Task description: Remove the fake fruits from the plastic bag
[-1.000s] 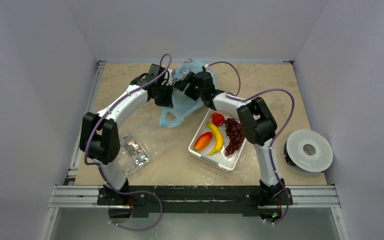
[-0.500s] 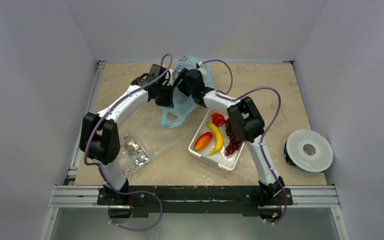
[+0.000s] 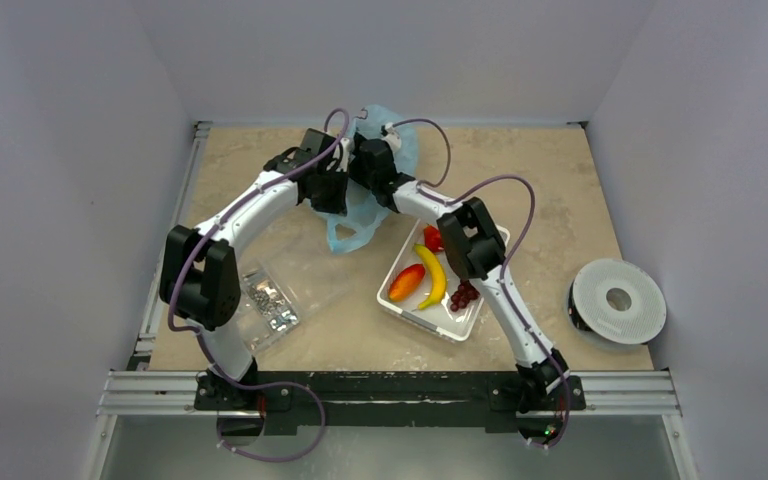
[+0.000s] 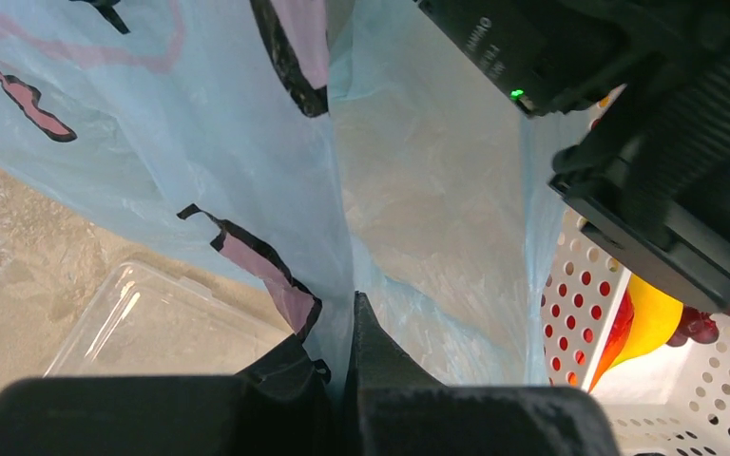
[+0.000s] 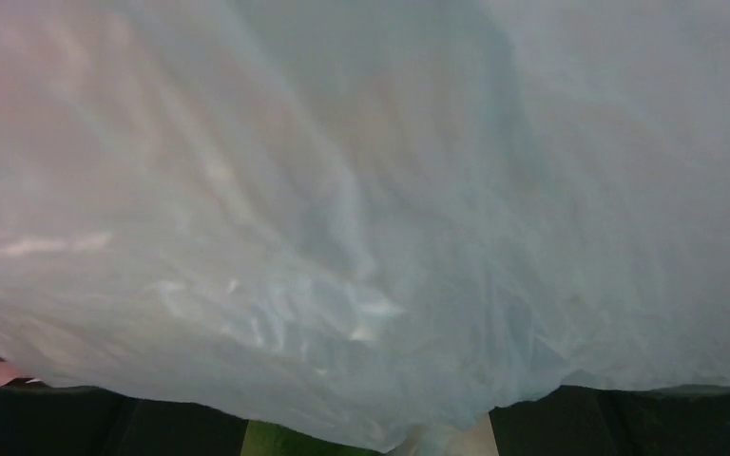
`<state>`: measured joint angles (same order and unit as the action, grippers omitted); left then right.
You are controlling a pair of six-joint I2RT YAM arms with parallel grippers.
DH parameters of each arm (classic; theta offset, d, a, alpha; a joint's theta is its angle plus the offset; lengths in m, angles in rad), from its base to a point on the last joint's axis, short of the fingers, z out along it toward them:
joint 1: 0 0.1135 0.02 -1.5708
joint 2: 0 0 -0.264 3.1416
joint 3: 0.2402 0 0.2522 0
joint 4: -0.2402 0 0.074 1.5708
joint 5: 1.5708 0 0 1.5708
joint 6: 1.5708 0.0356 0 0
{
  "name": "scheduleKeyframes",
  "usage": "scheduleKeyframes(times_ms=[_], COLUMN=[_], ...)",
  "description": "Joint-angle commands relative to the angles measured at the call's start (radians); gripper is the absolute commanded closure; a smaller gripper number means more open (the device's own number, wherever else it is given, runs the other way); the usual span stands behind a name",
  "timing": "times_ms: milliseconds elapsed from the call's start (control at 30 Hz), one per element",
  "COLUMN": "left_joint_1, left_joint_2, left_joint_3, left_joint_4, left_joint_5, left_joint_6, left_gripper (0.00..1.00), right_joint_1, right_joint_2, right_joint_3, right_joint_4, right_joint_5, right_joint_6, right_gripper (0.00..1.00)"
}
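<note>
Top view, bag: the bag (image 3: 353,228) is sitting at the far middle of the table (image 3: 560,180), bunched between both arms, its tail drooping toward the tray (image 3: 406,312).
Top view, fruit out: mango (image 3: 406,282), grapes (image 3: 464,294) and a red fruit (image 3: 432,238) are lying in the tray beside a banana (image 3: 434,276).
Top view, right gripper: the right gripper (image 3: 364,172) is diving into the bag mouth, fingers buried.
Left wrist, left gripper: the left gripper (image 4: 348,328) is pinching a fold of the bag, fingers closed tight on film.
Left wrist, textures: thin, crinkly, translucent blue film with pink-and-black print. The hard perforated tray is showing at right, and a clear flat packet (image 4: 143,323) is lying below.
Right wrist, view: film is smothering the lens. A green sliver (image 5: 280,443) is peeking in at the bottom edge, possibly a fruit inside, too cropped to call.
Right wrist, hand: wide open, fingertips apart.
Risk, snag: slippery film is wrapping the right fingers, so closing could be grabbing plastic, not fruit.
Risk, tear: two arms pulling apart could be ripping such thin film.
Risk, roll: a glossy rounded fruit could be squirting free and rolling off.
</note>
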<state>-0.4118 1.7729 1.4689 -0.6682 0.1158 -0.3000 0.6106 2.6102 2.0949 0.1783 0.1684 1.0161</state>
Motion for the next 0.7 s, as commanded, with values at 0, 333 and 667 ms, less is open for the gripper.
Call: scheduleKeyframes(times_ms=[0,333,667], left_joint_1=[-0.008,-0.012,-0.011], left_joint_2=[-0.058,-0.045,-0.045], left_joint_3=[0.007,0.010,0.008], left_joint_4=[0.010,0.009,0.011], left_joint_5=[-0.014,-0.001,-0.008], left_joint_6=[0.037,0.037,0.035], left_gripper=[1.00,1.00,1.00], right_joint_1=[0.002,0.012,-0.003], right_joint_2=[0.048,0.182,0.057], right_joint_3=[0.134,0.281,0.135], right_joint_4=[-0.024,-0.053,0.050], right_joint_5=[0.035,0.089,-0.018], right_joint_6=[-0.057,-0.037,-0.196], right_gripper=[0.22,0.28,0.71])
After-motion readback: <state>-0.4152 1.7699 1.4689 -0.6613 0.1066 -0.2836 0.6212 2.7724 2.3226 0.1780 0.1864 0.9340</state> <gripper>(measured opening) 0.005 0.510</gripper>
